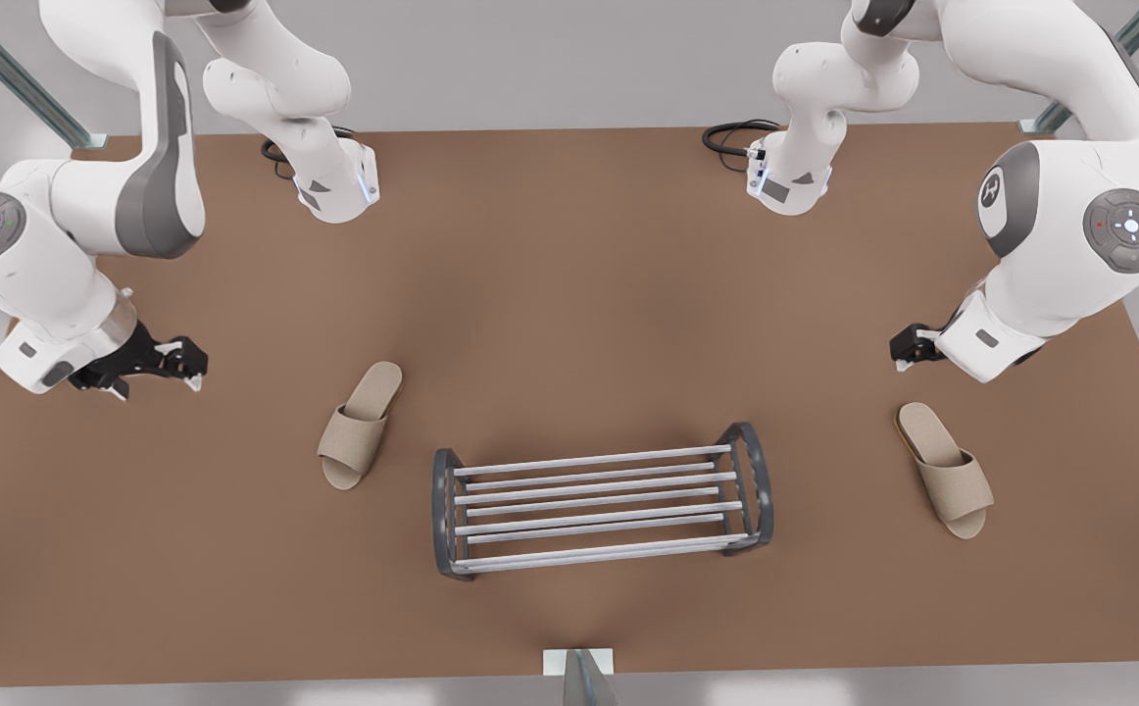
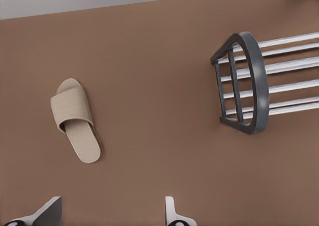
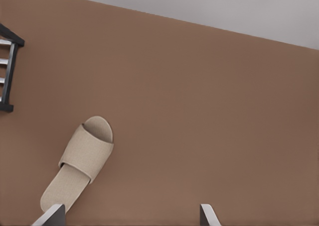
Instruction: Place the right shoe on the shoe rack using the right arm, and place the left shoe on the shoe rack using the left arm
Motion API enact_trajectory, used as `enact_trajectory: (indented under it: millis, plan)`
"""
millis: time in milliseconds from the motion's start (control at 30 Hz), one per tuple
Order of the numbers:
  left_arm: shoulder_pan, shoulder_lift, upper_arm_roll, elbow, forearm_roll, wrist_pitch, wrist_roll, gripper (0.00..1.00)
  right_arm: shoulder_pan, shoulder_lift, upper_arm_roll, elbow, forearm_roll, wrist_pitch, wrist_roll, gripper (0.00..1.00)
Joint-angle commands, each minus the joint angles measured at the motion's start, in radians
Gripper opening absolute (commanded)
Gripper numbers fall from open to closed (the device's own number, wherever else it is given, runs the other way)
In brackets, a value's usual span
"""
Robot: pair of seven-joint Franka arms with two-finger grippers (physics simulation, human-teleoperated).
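— What are the arms like?
— Glossy white rounded arms (image 1: 60, 245) with grey side panels, round grey button discs at the joints.
— And the ends?
— Black two-finger grippers (image 1: 182, 365); black cables (image 1: 731, 132) loop at the bases.

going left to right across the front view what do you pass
right tool → right shoe → shoe rack → left shoe; the left tool overlaps the left shoe's span, so it is left unranked

A brown table (image 1: 569, 294) bears 2 black cables (image 1: 731, 134) coiled near its far edge.
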Motion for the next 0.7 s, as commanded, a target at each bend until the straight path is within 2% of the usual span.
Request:
enact_trajectory:
  millis: [0,67,100,133,167,200,233,267,300,333,367,433,500,600,667]
  plan:
    - [0.0,-0.001,0.0,-0.001,0.0,0.007,0.009,1.0,-0.001,-0.001,0.0,0.001,-0.007,-0.017,-0.035,1.0]
    - [0.003,-0.012,-0.003,-0.024,0.0,0.023,0.046,1.0,0.007,-0.008,0.044,-0.022,-0.018,-0.016,-0.041,1.0]
    - [0.005,-0.049,0.0,-0.097,0.014,0.087,0.205,1.0,0.009,-0.006,0.065,-0.024,-0.041,-0.011,-0.043,1.0]
    - [0.002,-0.102,0.002,-0.212,0.116,0.191,0.348,1.0,0.007,-0.003,0.148,-0.045,-0.144,0.006,-0.032,1.0]
    - [0.002,-0.161,0.002,-0.33,0.231,0.297,0.435,1.0,0.009,0.006,0.182,-0.065,-0.161,0.038,0.025,1.0]
    - [0.002,-0.202,0.002,-0.445,0.362,0.44,0.549,1.0,0.009,-0.005,0.269,-0.14,-0.282,0.13,0.046,1.0]
    - [0.002,-0.233,-0.004,-0.559,0.602,0.566,0.552,1.0,0.009,-0.008,0.317,-0.183,-0.417,0.15,0.049,1.0]
    - [0.002,-0.251,-0.003,-0.662,0.8,0.704,0.534,1.0,0.009,-0.026,0.354,-0.286,-0.493,0.251,0.094,1.0]
    - [0.002,-0.268,0.0,-0.751,1.044,0.784,0.367,1.0,0.006,-0.028,0.359,-0.3,-0.546,0.308,0.095,1.0]
    - [0.002,-0.265,0.0,-0.847,1.358,0.82,-0.023,1.0,0.007,-0.023,0.36,-0.349,-0.575,0.371,0.126,1.0]
    - [0.003,-0.259,0.005,-0.898,1.509,0.866,-0.291,1.0,0.018,-0.006,0.36,-0.398,-0.661,0.431,0.235,1.0]
    - [0.003,-0.242,0.186,-0.926,1.58,1.213,-0.531,1.0,0.045,0.044,0.36,-0.444,-0.937,0.458,0.397,1.0]
    - [0.002,-0.168,0.195,-0.926,1.971,1.199,-1.06,1.0,0.033,0.089,0.355,-0.502,-1.201,0.506,0.531,1.0]
    - [-0.002,-0.115,0.195,-0.946,2.227,1.225,-1.517,1.0,0.039,0.215,0.351,-0.502,-1.471,0.498,0.834,1.0]
    - [0.002,-0.107,0.23,-0.962,2.233,1.303,-1.631,1.0,0.062,0.219,0.351,-0.524,-1.546,0.495,0.927,1.0]
